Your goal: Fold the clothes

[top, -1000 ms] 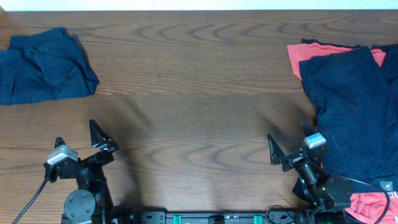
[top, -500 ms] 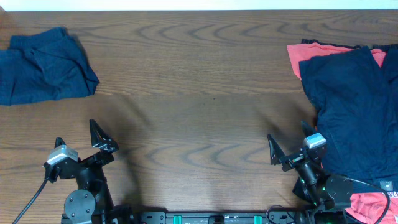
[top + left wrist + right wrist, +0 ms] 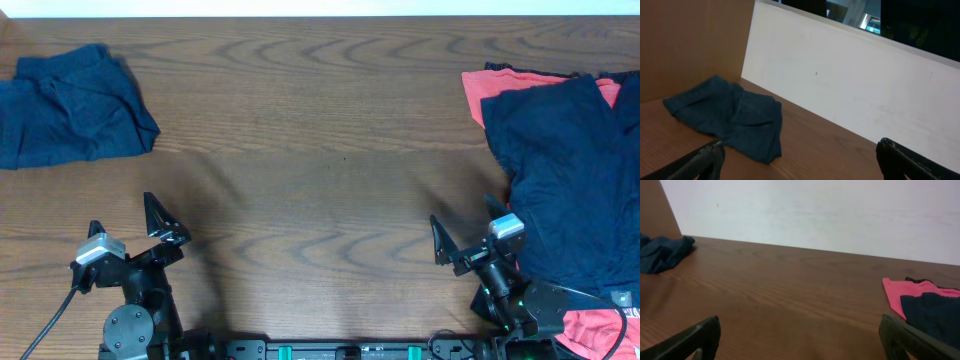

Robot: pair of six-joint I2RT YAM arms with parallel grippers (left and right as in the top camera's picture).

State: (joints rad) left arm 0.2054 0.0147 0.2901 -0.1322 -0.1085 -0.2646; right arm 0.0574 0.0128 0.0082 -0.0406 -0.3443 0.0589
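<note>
The left gripper [image 3: 122,214] has its jaws spread wide, holding nothing, above the table [image 3: 320,160]. The right gripper [image 3: 462,212] also has its jaws spread wide and empty, just beside the right-hand pile. Clothes counted: one crumpled navy garment [image 3: 70,105] at far left. One spread navy garment [image 3: 570,180] at far right overlies coral-red fabric [image 3: 476,92], piece count unclear.

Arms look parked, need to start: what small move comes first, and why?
Probably ease the right end effector toward the navy garment lying on the coral-red garment: it lies unfolded beside that arm, whose jaws stand open and empty.
</note>
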